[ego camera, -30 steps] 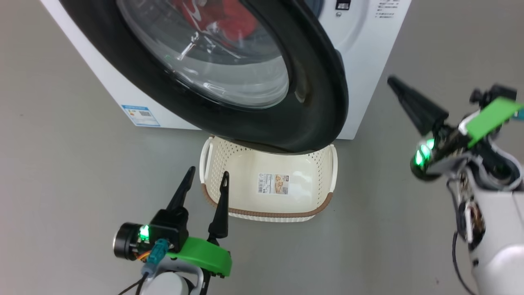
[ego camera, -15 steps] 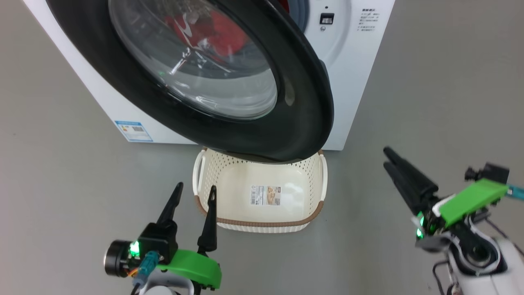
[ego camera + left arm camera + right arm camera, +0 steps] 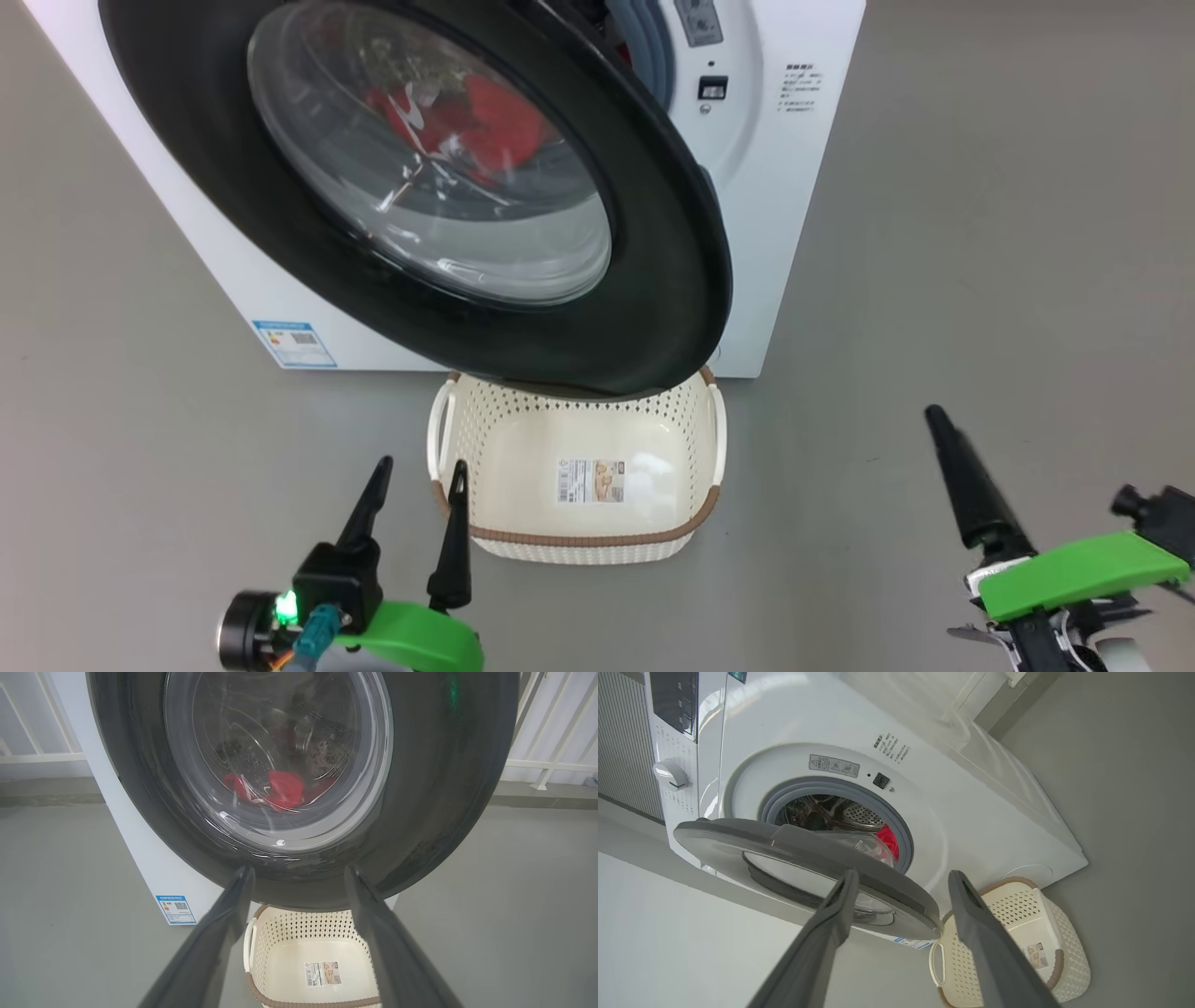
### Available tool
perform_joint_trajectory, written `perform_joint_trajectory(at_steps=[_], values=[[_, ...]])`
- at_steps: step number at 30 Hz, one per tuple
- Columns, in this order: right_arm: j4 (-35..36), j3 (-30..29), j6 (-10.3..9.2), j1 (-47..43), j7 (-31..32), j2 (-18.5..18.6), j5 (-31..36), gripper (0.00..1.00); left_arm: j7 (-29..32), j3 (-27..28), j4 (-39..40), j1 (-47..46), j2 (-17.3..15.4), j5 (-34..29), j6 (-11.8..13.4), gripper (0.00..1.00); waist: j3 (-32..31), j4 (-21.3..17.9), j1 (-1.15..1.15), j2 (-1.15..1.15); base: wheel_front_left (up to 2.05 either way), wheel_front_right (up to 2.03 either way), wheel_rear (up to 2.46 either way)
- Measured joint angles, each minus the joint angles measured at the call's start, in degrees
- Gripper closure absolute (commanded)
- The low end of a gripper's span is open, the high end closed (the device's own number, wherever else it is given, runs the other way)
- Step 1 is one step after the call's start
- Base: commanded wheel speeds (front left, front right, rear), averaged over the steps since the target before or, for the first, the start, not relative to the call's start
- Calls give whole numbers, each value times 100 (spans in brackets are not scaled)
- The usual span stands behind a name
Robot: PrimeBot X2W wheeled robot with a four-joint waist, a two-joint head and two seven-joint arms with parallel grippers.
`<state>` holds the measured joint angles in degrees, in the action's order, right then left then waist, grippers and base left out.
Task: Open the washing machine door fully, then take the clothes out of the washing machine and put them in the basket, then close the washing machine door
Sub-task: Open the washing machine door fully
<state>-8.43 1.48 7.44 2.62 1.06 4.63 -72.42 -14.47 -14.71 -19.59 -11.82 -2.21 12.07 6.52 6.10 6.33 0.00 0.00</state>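
The white washing machine (image 3: 775,187) stands on the floor, its black-rimmed washing machine door (image 3: 653,280) swung partly open over the far end of the cream basket (image 3: 579,541). Red clothes (image 3: 485,117) show through the door glass and lie in the drum (image 3: 888,839). My left gripper (image 3: 420,464) is open and holds nothing, just left of the basket's near corner; its fingers point at the door (image 3: 420,812). Low at the right, my right gripper (image 3: 934,415) is away from the door. Its fingers stand apart and hold nothing (image 3: 902,873), pointing at the door's free edge.
Grey floor lies all around the machine. A blue label (image 3: 294,343) marks the machine's lower left corner. A control knob (image 3: 670,775) sits on its front panel. White railings (image 3: 537,765) run behind the machine.
My right gripper has opened and dropped down and back from beside the door's edge to the lower right. The head camera has shifted. The left gripper stays open by the basket.
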Motion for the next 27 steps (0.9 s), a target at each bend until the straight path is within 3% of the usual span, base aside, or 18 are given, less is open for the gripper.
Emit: perform_joint_trajectory(at_steps=[5, 9, 13, 18, 27], values=[[-16, 290, 0, -105, -1225, 420, 992, 0, 0, 79, -8, 144, -3, -1, -8, 0, -134, -54, 0, 0, 0, 0, 0], [-166, 264, 0, -126, -1527, 577, 1961, 0, 0, 154, -18, 221, -10, -1, -58, 0, -258, -86, 0, 0, 0, 0, 0], [-85, -121, 0, -129, -1540, 469, 3018, 0, 0, 192, -29, 357, -18, -20, -102, 0, -389, -108, 0, 0, 0, 0, 0], [79, -641, 1, -382, -1569, 66, 4607, 0, 0, 229, -35, 505, -25, -45, -109, 0, -561, -130, 0, 0, 0, 0, 0], [-63, -837, 1, -773, -1569, -180, 5739, 0, 0, 247, -38, 607, -27, -62, -151, 0, -649, -159, 0, 0, 0, 0, 0]])
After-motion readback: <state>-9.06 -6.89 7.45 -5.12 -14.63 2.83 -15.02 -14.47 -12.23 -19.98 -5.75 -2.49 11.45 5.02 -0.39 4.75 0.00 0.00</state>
